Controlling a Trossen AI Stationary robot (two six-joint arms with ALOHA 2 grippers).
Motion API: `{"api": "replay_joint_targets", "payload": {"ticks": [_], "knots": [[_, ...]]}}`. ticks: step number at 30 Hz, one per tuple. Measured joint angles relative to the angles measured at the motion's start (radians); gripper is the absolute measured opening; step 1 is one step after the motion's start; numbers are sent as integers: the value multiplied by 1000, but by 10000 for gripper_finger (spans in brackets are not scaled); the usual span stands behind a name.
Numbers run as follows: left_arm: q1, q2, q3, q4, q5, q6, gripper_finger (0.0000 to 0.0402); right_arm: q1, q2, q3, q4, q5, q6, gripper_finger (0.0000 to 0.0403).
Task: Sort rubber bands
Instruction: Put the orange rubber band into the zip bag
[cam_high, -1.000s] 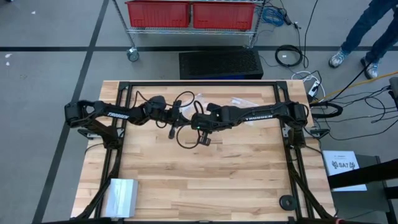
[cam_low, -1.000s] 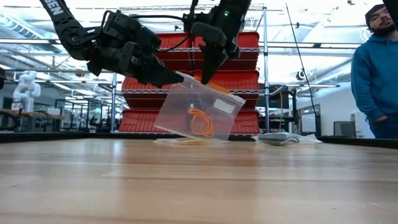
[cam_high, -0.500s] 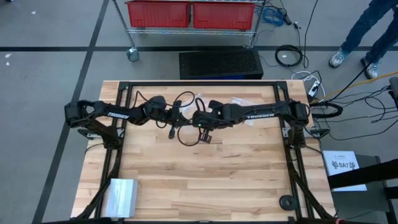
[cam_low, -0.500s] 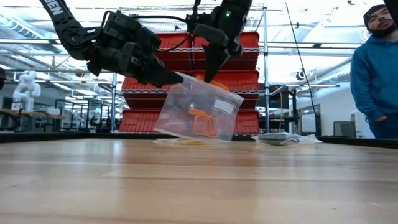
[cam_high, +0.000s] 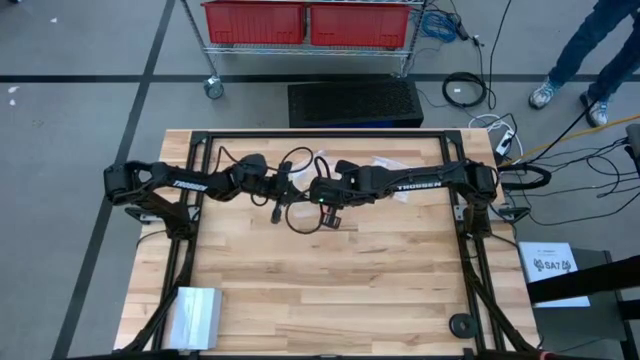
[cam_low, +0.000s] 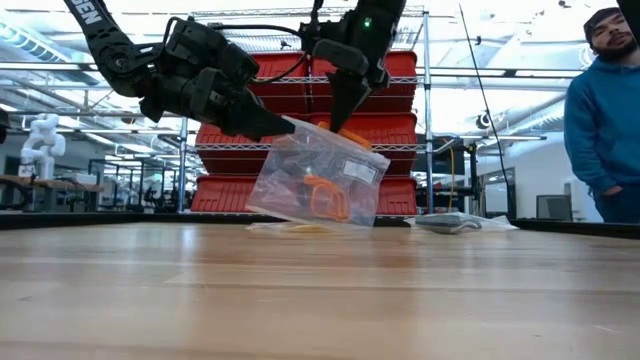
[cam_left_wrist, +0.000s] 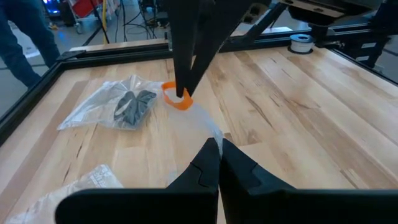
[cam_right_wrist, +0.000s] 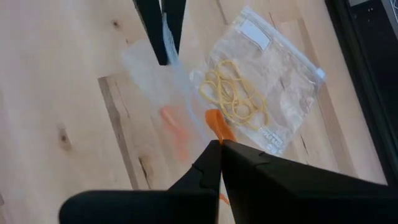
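My left gripper (cam_low: 283, 124) is shut on a clear plastic bag (cam_low: 300, 170) that hangs above the table's middle, with orange rubber bands (cam_low: 326, 200) lying inside it. My right gripper (cam_low: 338, 126) points down at the bag's upper edge, shut on an orange rubber band (cam_left_wrist: 176, 101). A second clear bag with black rubber bands (cam_left_wrist: 132, 104) lies flat on the table. A third clear bag with yellowish rubber bands (cam_right_wrist: 233, 93) also lies flat on the wood. My left gripper pinches the clear bag's upper corner (cam_low: 292, 127) between its two fingers, coming in level from the table's left. The bag hangs tilted below the fingers; whether its lower edge (cam_low: 305, 222) touches the table I cannot tell. My right gripper pinches an orange rubber band (cam_right_wrist: 215, 126) between its fingertips, from above and pointing down. The band sits at the bag's upper edge, right beside the fingers.
Another clear bag (cam_left_wrist: 68, 186) lies on the table near my left arm. A grey-white box (cam_high: 193, 313) sits at the near left corner and a small black disc (cam_high: 461, 324) at the near right. A person in a blue hoodie (cam_low: 603, 120) stands beyond the table's far right.
The hanging bag has swayed slightly, and the orange bands inside it have shifted and spread into a wider loop. Both grippers have stayed shut on what they hold.
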Motion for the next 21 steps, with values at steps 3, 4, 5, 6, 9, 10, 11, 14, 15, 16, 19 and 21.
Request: {"api": "replay_joint_targets", "payload": {"ticks": [3, 4, 5, 6, 9, 10, 11, 14, 15, 16, 19, 21], "knots": [[0, 0, 0, -1, 0, 0, 2, 1, -14, 9, -12, 2, 1, 0], [0, 0, 0, -1, 0, 0, 2, 4, -25, 18, -8, 2, 3, 0], [0, 0, 0, -5, 0, 0, 2, 8, -37, 22, -10, 2, 5, 0], [0, 0, 0, -8, 0, 1, 2, 11, -50, 28, -13, 2, 5, 0], [0, 0, 0, -11, 0, 2, 2, 16, -83, 34, -9, -18, 4, 0], [0, 0, 0, -12, 0, 2, 2, 17, -92, 34, -8, -41, 4, 0], [0, 0, 0, -12, 0, 3, 2, 17, -97, 34, 0, -56, 5, 0], [0, 0, 0, -11, 0, 3, 2, 18, -100, 34, 18, -89, -9, 0], [0, 0, 0, -10, 0, 3, 2, 18, -99, 33, 24, -105, -16, 0], [0, 0, 0, -11, 0, 3, 2, 18, -94, 33, 35, -117, -19, 0], [0, 0, 0, -9, 0, 3, 2, 18, -87, 29, 42, -137, -26, 0], [0, 0, 0, -8, 0, 3, 2, 19, -87, 19, 50, -144, -24, 0]]}}
